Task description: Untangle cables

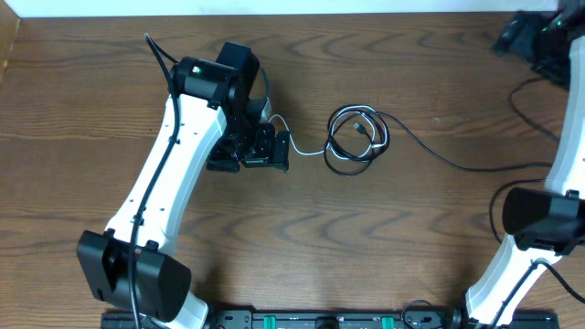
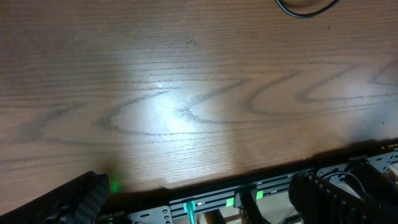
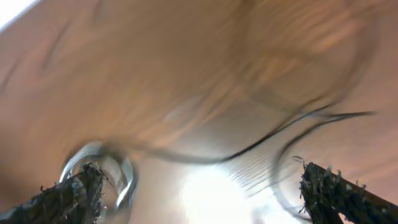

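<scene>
Most work's left, we reckon: cables (image 1: 357, 136) lie looped together mid-counter (image 1: 302, 247), one black tail running right, white end nr left pincer (image 2: 196, 186). Both pincers gape, empty; right pincer (image 3: 199, 183) view's blurred.

The left arm (image 1: 169, 174) reaches from the lower left of the frame up toward the middle. There it bends at the wrist, and the left gripper (image 1: 279, 151) points down at the table with its jaws spread wide. The right arm (image 1: 569, 174) climbs the right edge to the upper right corner; the right gripper (image 3: 199, 193), blurred in its wrist view, also has its jaws wide apart.
</scene>
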You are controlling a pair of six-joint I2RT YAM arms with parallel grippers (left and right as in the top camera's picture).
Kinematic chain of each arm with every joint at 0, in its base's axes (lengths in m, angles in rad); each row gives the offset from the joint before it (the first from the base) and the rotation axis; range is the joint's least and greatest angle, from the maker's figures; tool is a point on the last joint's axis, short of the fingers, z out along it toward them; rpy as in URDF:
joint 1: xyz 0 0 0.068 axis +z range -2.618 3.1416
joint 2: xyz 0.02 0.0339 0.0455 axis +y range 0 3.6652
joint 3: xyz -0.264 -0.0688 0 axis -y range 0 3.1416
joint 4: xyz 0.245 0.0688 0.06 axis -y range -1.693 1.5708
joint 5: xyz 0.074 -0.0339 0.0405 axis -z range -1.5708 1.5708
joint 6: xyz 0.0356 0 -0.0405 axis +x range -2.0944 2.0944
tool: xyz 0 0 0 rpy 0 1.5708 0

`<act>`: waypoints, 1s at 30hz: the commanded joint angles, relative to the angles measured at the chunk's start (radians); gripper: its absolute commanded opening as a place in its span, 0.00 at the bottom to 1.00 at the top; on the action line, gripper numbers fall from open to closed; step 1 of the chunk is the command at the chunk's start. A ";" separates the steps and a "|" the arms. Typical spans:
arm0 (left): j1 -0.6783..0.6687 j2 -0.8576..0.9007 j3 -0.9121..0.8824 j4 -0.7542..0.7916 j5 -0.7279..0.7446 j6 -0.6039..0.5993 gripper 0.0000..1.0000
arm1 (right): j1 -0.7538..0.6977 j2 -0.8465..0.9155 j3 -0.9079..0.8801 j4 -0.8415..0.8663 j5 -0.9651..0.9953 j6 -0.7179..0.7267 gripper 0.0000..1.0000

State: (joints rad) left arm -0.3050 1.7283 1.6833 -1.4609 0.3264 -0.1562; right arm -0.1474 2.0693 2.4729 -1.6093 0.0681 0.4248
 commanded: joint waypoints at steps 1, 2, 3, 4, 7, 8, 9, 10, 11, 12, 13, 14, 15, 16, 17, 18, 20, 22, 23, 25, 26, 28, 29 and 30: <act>-0.002 0.004 0.001 -0.003 -0.010 0.013 0.98 | 0.027 0.000 -0.108 0.007 -0.347 -0.226 0.99; -0.002 0.004 0.001 -0.003 -0.010 0.013 0.98 | 0.040 0.000 -0.147 0.019 -0.386 -0.281 0.99; -0.002 0.004 0.001 -0.003 -0.010 0.013 0.98 | 0.053 0.000 -0.182 0.032 -0.409 -0.327 0.99; -0.002 0.004 0.001 -0.003 -0.010 0.013 0.98 | 0.068 0.000 -0.222 0.054 -0.417 -0.375 0.99; -0.002 0.004 0.001 -0.003 -0.010 0.013 0.98 | 0.117 0.000 -0.358 0.151 -0.415 -0.439 0.99; -0.002 0.004 0.001 -0.003 -0.010 0.013 0.98 | 0.133 0.000 -0.401 0.188 -0.414 -0.442 0.99; -0.002 0.004 0.001 -0.003 -0.010 0.013 0.98 | 0.147 0.000 -0.442 0.227 -0.414 -0.442 0.99; -0.002 0.004 0.001 -0.003 -0.010 0.013 0.98 | 0.163 0.000 -0.490 0.274 -0.414 -0.442 0.99; -0.002 0.004 0.001 -0.003 -0.010 0.013 0.98 | 0.179 0.000 -0.537 0.322 -0.412 -0.443 0.99; -0.002 0.004 0.001 -0.003 -0.010 0.013 0.98 | 0.192 0.000 -0.575 0.365 -0.407 -0.452 0.99; -0.002 0.004 0.001 -0.003 -0.010 0.013 0.98 | 0.208 0.000 -0.620 0.415 -0.407 -0.485 0.99; -0.002 0.004 0.001 -0.003 -0.010 0.013 0.98 | 0.222 0.000 -0.658 0.454 -0.404 -0.522 0.99; -0.002 0.004 0.001 -0.003 -0.010 0.013 0.98 | 0.236 0.000 -0.695 0.491 -0.384 -0.552 0.98; -0.002 0.004 0.001 -0.003 -0.010 0.013 0.98 | 0.248 0.000 -0.723 0.521 -0.353 -0.566 0.93; -0.002 0.004 0.001 -0.003 -0.010 0.013 0.98 | 0.258 0.000 -0.748 0.551 -0.311 -0.568 0.88; -0.002 0.004 0.001 -0.003 -0.010 0.013 0.98 | 0.270 0.000 -0.776 0.587 -0.254 -0.568 0.75; -0.002 0.004 0.001 -0.003 -0.010 0.013 0.98 | 0.288 0.000 -0.813 0.637 -0.159 -0.568 0.64; -0.002 0.004 0.001 -0.003 -0.010 0.013 0.98 | 0.300 0.000 -0.847 0.690 -0.085 -0.569 0.72; -0.002 0.004 0.001 -0.003 -0.010 0.013 0.98 | 0.304 0.000 -0.867 0.717 -0.064 -0.569 0.75; -0.002 0.004 0.001 -0.003 -0.010 0.013 0.98 | 0.306 0.000 -0.909 0.772 -0.059 -0.586 0.75; -0.002 0.004 0.001 -0.003 -0.010 0.013 0.98 | 0.306 0.000 -0.930 0.798 -0.059 -0.593 0.75; -0.002 0.004 0.001 -0.003 -0.010 0.013 0.98 | 0.306 0.001 -0.976 0.848 -0.045 -0.618 0.74; -0.002 0.004 0.001 -0.003 -0.010 0.013 0.98 | 0.306 0.001 -0.991 0.864 -0.044 -0.624 0.74; -0.002 0.004 0.001 -0.003 -0.010 0.013 0.98 | 0.306 0.001 -1.007 0.879 -0.044 -0.625 0.73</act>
State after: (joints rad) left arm -0.3050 1.7283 1.6833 -1.4609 0.3264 -0.1562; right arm 0.1543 2.0712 1.5063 -0.7555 -0.0235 -0.1600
